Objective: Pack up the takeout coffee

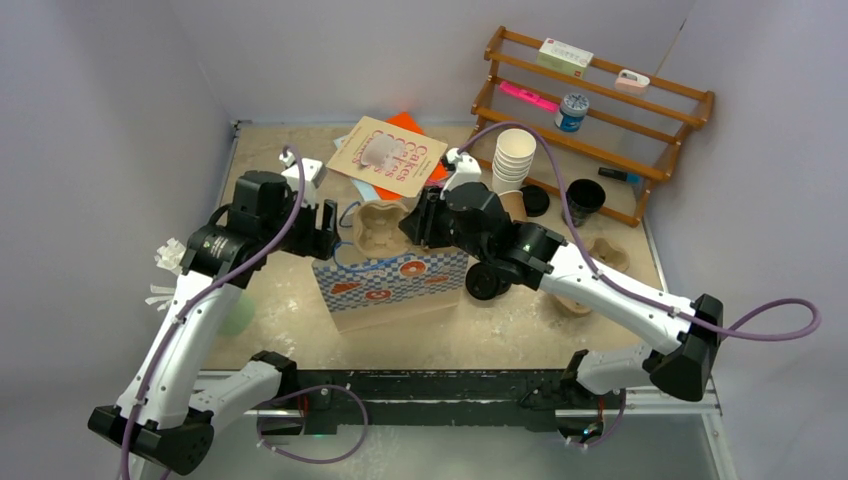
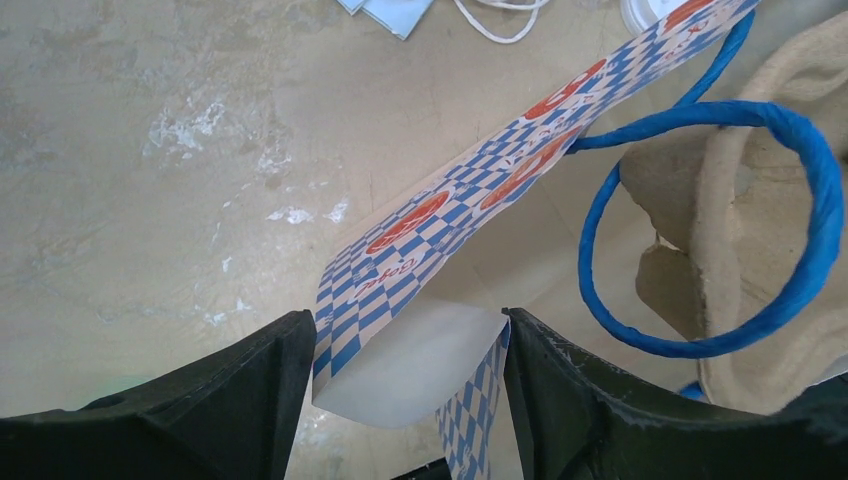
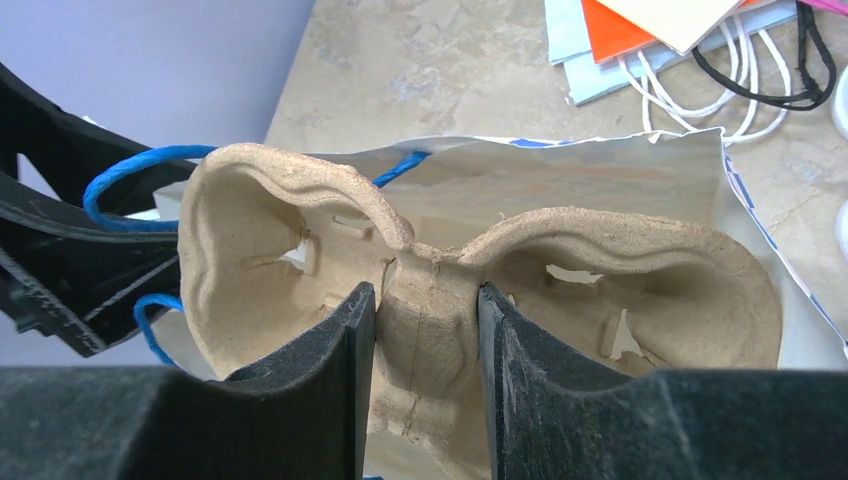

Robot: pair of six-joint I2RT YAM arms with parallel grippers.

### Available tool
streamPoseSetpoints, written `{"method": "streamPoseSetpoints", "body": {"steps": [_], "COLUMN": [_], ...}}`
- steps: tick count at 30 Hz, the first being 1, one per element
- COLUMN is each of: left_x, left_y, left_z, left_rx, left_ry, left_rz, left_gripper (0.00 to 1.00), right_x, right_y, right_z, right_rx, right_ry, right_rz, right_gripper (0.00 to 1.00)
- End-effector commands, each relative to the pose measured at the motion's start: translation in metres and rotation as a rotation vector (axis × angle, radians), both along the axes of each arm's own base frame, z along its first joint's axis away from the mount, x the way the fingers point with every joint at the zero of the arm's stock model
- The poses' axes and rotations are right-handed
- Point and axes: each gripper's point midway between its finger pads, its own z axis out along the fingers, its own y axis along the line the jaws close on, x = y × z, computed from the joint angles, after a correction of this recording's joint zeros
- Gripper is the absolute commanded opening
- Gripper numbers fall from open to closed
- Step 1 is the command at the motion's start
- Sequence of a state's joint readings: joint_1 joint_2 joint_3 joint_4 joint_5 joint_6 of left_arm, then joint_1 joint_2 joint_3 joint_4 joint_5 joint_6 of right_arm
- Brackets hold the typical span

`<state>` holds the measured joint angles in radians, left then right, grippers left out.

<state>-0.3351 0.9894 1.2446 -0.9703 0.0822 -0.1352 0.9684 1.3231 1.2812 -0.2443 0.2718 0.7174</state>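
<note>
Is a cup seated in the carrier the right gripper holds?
No, both wells of the carrier in the right gripper are empty.

Black cup [image 1: 585,198] standing upright at the table's [image 1: 290,300] back right, just before the rack [image 1: 640,150], black lid [image 1: 536,201] lying flat just left of it.

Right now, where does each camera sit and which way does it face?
Top external: above and behind the bases, facing down at the table; left arm and right arm show.
Left wrist: faces down at the checkered bag; left gripper shows.
Right wrist: faces the cup carrier pinched in the right gripper.
Both wrist views share bag and carrier.
</note>
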Motion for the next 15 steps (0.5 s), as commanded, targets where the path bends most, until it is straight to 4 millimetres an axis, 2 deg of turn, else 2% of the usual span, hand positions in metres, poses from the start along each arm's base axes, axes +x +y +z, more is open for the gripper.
{"method": "streamPoseSetpoints", "body": {"steps": [1,5,9,12,15], "left_x": [-0.01,-0.015,-0.011,-0.01,-0.009], "left_y": [0.005,0.008,0.014,0.015,0.016], "left_z": [0.013,0.019,0.013,0.012,0.02], "left_rx": [0.02,0.024,0.053,0.054,0.05], "left_ry": [0.001,-0.014,-0.008,-0.009,-0.032], "left_rz": [-0.014,-0.01,0.023,0.031,0.04], "left_gripper": [0.7,0.71,0.7,0.68,0.68], "right_x": [0.003,-0.004,-0.016,-0.016,-0.012], "right_y": [-0.008,0.0,0.01,0.005,-0.003], "right_z": [0.008,0.0,-0.002,-0.005,-0.008], "right_rx": [-0.075,-0.183,-0.259,-0.29,-0.323], "right_ry": [-0.062,-0.091,-0.138,-0.147,-0.156], "right_rz": [0.007,0.055,0.102,0.094,0.062], "right_gripper": [0.3,0.31,0.32,0.33,0.33]}}
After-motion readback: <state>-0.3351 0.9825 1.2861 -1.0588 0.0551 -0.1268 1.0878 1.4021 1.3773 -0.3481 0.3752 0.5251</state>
